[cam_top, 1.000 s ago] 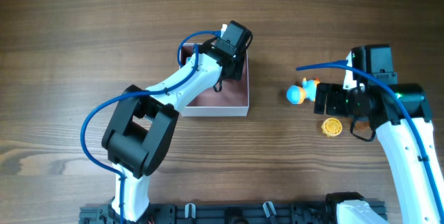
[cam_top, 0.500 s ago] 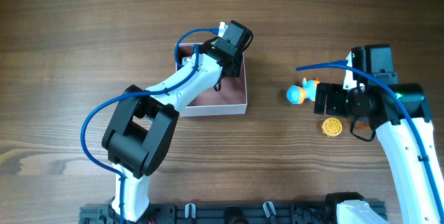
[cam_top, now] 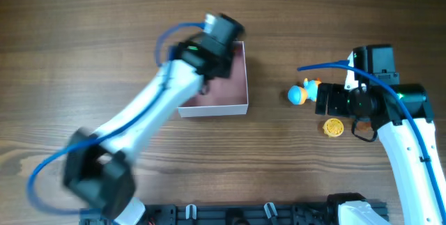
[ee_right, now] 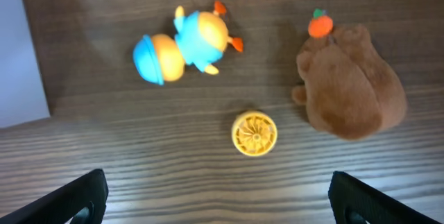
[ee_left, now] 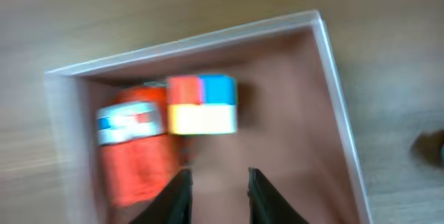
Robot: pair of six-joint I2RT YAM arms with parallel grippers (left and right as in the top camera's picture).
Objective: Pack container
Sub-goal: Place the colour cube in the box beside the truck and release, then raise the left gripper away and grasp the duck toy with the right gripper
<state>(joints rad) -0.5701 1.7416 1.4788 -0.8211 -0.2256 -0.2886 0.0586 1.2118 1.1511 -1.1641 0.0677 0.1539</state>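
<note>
Here, square container [cam_top: 235,87], open face up, flat

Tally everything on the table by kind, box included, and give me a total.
Box: 1
Red can: 1
Colour cube: 1
Blue-orange toy: 1
Yellow disc: 1
Brown plush: 1
Total: 6
</note>
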